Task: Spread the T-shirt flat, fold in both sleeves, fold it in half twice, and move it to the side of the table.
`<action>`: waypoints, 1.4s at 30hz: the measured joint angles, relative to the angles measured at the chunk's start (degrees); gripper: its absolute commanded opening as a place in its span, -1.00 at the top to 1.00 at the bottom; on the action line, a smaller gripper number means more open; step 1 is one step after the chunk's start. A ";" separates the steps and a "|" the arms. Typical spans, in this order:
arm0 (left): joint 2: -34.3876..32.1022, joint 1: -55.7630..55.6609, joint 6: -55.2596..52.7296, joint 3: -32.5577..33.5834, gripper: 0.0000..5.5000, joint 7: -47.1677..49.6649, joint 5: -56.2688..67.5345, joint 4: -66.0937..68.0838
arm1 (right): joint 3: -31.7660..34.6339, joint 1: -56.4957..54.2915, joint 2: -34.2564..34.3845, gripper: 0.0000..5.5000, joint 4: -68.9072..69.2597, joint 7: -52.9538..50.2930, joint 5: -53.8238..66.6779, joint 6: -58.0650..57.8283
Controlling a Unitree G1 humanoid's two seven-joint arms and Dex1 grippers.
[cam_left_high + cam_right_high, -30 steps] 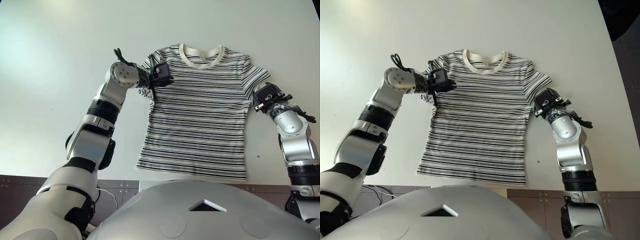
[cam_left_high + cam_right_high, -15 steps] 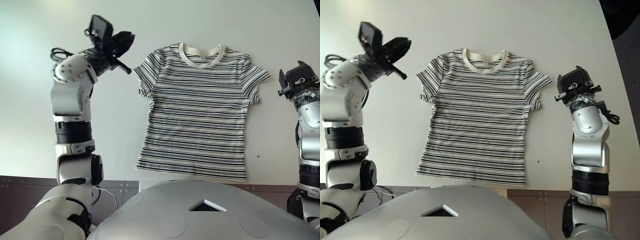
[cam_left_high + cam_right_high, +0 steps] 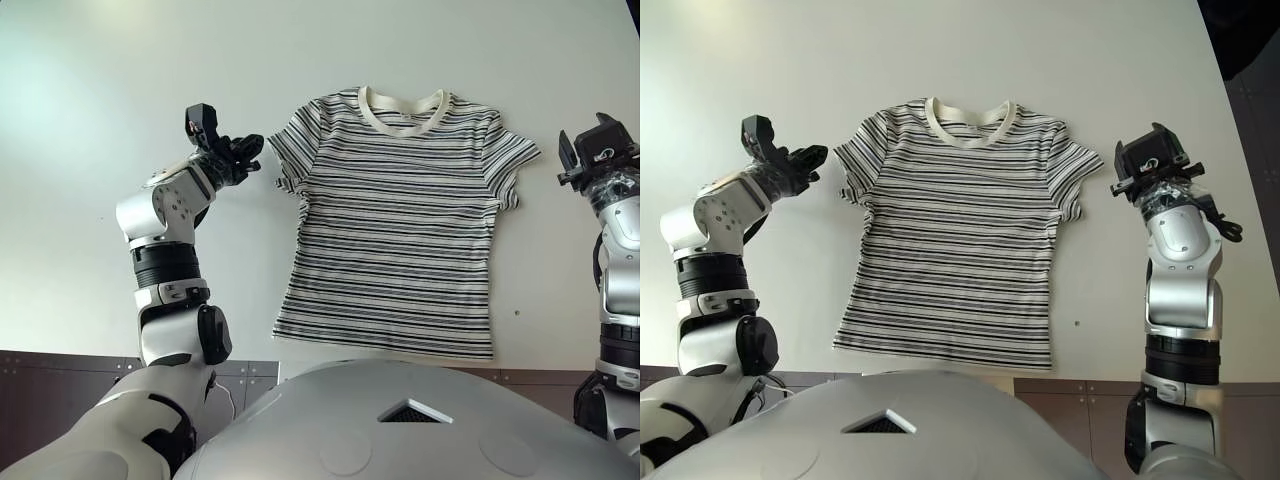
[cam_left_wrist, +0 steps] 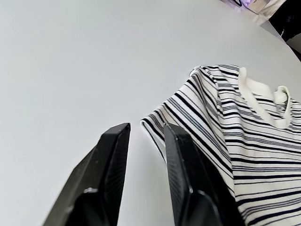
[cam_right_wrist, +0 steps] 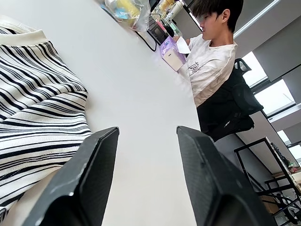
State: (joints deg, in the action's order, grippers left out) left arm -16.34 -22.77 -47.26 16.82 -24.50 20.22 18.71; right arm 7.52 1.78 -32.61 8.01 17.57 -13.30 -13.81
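The black-and-white striped T-shirt [image 3: 395, 220] with a cream collar lies face up and spread out on the white table [image 3: 120, 70], both short sleeves out to the sides. My left gripper [image 3: 247, 153] hovers just left of the shirt's left sleeve [image 4: 162, 125], apart from it. Its black fingers [image 4: 110, 160] are slightly apart with nothing between them. My right gripper [image 3: 1147, 165] is raised just right of the right sleeve [image 3: 1080, 175]. The right fingers [image 5: 94, 160] stand partly open and hold nothing.
White tabletop stretches to the left of and beyond the shirt. The table's right edge [image 3: 1218, 70] drops to dark floor. At the far end of the table sit a plastic bag [image 5: 124, 9], a cable and a purple box [image 5: 171, 47].
A second ago both grippers were at the sleeves. The left arm let go, swung up high, then came down beside the left sleeve. The right arm lifted off to the right and has held there.
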 measured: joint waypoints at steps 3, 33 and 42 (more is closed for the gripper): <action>0.07 -2.24 0.38 -0.07 0.52 -0.18 0.96 4.56 | -0.40 0.00 0.01 0.17 -0.29 0.07 -0.01 0.00; -1.06 -8.85 2.42 -3.90 0.96 -1.54 -0.11 12.54 | -1.97 -0.47 0.60 0.17 -0.06 0.40 -0.01 -0.05; 4.07 -9.25 -6.94 -11.10 0.96 0.08 1.96 -5.11 | -2.42 -0.43 1.53 0.17 0.73 -0.23 -0.10 -0.16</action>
State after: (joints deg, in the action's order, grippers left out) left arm -12.27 -32.01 -54.19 5.73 -24.42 22.18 13.60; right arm 5.09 1.35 -31.08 8.74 17.34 -13.41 -13.98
